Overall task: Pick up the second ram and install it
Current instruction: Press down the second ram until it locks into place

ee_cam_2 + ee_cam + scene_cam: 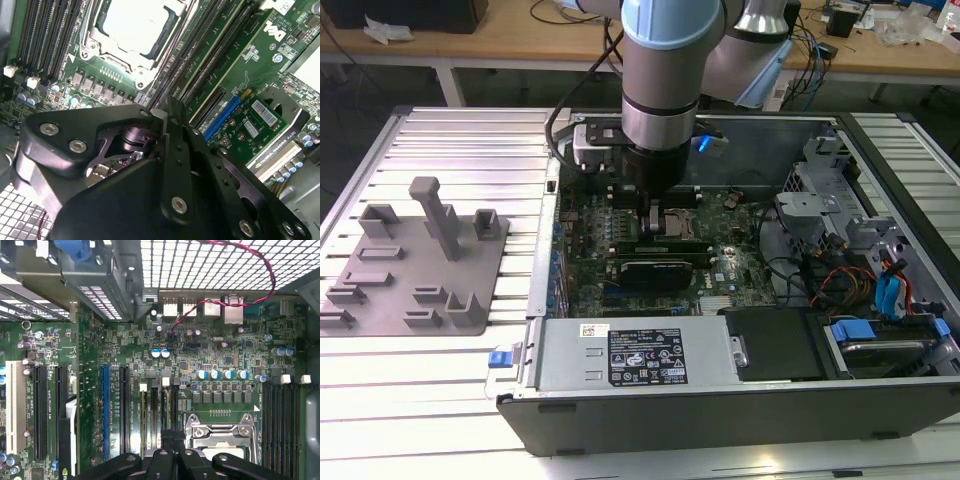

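Hangs low inside the computer case [720, 420], gripper [655, 218] squarely over the memory slots [150, 415] beside the processor socket [220, 432], lined up for seating. Shut; cannot tell whether pinching anything.

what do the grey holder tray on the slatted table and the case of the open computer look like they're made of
The grey holder tray with upright posts looks like matte moulded or printed plastic: uniform dull grey, blocky shapes, no glints. The open computer case looks like sheet metal, dark painted outside, with bare grey folded panels and a perforated wall inside.
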Controlling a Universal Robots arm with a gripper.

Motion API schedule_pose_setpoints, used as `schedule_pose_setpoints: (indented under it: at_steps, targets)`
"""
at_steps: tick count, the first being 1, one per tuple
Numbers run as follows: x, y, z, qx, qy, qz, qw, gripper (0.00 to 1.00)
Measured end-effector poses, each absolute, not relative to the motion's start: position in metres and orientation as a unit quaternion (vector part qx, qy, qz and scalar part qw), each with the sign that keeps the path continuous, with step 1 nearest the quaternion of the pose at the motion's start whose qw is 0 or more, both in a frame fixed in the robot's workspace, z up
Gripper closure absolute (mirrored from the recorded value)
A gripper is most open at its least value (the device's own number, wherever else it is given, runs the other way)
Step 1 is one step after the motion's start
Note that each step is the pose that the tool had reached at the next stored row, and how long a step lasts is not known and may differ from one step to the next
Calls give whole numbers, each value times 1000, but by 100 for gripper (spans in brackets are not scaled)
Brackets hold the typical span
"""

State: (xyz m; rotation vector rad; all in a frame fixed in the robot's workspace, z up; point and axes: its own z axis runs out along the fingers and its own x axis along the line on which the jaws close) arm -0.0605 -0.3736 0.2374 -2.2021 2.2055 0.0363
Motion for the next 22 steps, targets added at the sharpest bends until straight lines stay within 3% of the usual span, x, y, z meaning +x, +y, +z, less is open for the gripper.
schedule_pose_setpoints:
  at_steps: [14, 22]
  targets:
    - [-61, -374, 228, -706, 708, 12, 13, 92]
    - [-60, -374, 249, -707, 707, 12, 13, 92]
